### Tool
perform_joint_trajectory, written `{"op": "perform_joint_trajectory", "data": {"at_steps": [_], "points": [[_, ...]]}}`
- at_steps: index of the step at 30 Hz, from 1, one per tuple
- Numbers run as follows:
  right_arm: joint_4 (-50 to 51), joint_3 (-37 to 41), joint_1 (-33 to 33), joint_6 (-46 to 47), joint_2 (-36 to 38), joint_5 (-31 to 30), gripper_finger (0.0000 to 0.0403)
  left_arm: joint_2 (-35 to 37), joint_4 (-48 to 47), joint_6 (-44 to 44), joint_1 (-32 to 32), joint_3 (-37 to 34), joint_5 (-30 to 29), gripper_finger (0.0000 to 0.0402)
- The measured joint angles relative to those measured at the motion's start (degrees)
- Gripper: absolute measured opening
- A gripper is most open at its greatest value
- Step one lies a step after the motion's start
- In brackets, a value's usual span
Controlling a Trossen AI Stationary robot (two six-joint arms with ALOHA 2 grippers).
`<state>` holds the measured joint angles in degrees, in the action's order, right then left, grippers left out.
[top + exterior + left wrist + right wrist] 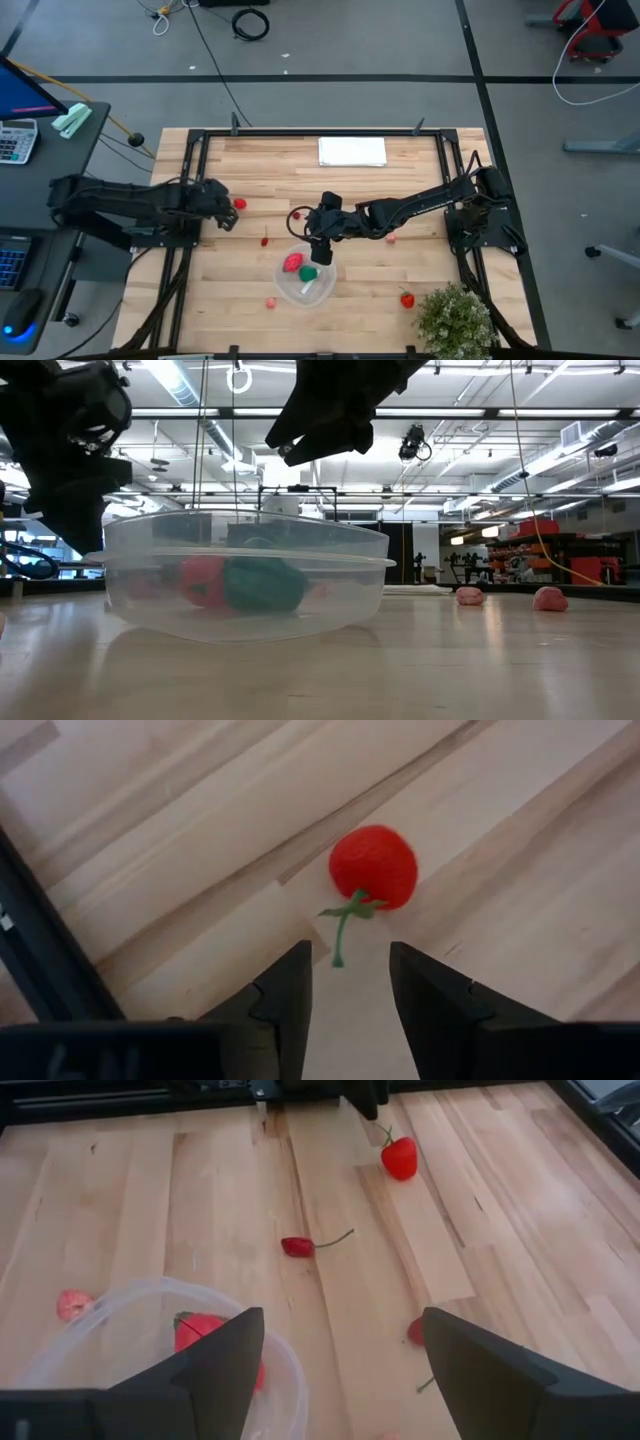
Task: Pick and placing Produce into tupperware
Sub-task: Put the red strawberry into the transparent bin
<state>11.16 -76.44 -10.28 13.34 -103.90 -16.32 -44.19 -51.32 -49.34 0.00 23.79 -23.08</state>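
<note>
The tupperware (305, 280) is a round clear container holding a red strawberry (292, 262) and a green piece (309, 272); the low view shows both through its wall (245, 575). My right gripper (322, 250) hovers open and empty over the container's far rim (150, 1295). My left gripper (350, 985) is open near the table's left side, just short of a red tomato (373, 867) lying on the wood. The tomato's green stem (340, 935) points toward the gap between the fingers. More produce lies loose on the table.
Loose pieces: a small red one (265, 240), a pink one (271, 302), a red one (407, 298), a pink one (391, 238), a stemmed red one (297, 1246). A flat white rectangle (352, 151) lies at the far edge, a bushy green plant (455, 320) at the near right corner.
</note>
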Motion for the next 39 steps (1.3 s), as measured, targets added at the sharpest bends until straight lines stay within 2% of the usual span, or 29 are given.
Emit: {"op": "perform_joint_trajectory", "data": {"at_steps": [7,25,31,39], "points": [[0.0,0.0,0.0,0.0,0.0,-0.1,0.0282,-4.6,0.5,0.5,0.2,0.0,0.0,0.0153],[0.0,0.0,0.0,0.0,0.0,-0.1,0.0282,-10.0,3.2,1.1,0.2,0.0,-1.4,0.0145],[0.0,0.0,0.0,0.0,0.0,-0.1,0.0282,-11.0,4.2,1.1,0.2,0.0,-3.0,0.013],[0.0,0.0,0.0,0.0,0.0,-0.1,0.0282,-11.0,4.3,0.7,0.2,0.0,-3.0,0.0087]]}}
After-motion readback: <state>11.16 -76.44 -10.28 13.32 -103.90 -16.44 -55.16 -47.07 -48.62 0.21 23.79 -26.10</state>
